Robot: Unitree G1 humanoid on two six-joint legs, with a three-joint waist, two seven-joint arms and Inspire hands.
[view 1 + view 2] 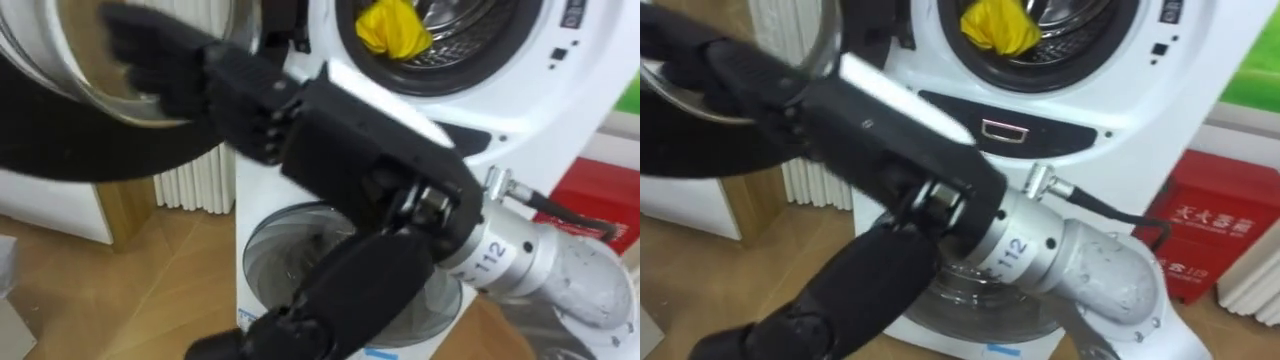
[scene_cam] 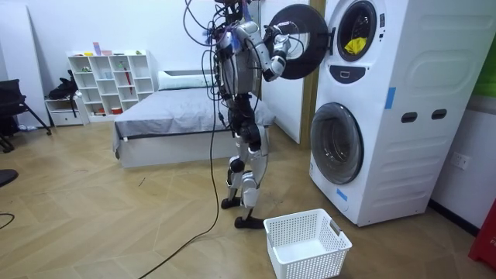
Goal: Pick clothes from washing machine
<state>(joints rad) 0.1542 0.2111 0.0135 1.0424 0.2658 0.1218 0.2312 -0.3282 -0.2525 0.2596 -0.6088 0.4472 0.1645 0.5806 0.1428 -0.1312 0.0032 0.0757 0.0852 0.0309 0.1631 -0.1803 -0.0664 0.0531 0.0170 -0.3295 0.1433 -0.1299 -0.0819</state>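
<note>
A yellow garment (image 1: 393, 28) lies bunched in the drum of the upper washing machine (image 2: 364, 46), and it also shows as the yellow garment (image 1: 998, 27). The machine's round door (image 2: 301, 39) hangs swung open to my left. My right hand (image 1: 240, 95) comes in from the lower right. Its straight fingers stretch left onto the door's glass (image 1: 100, 95) and hold nothing. It is well left of and below the garment. In the room view I stand upright facing the machines with arms raised to the door. My left hand (image 2: 287, 31) is near the door's upper rim.
Below is a second machine with its round door (image 1: 320, 270) closed. A white laundry basket (image 2: 308, 244) stands on the floor by my feet. A white radiator (image 1: 195, 180) is to the left, a red box (image 1: 1220, 230) to the right, and a bed (image 2: 178, 116) behind me.
</note>
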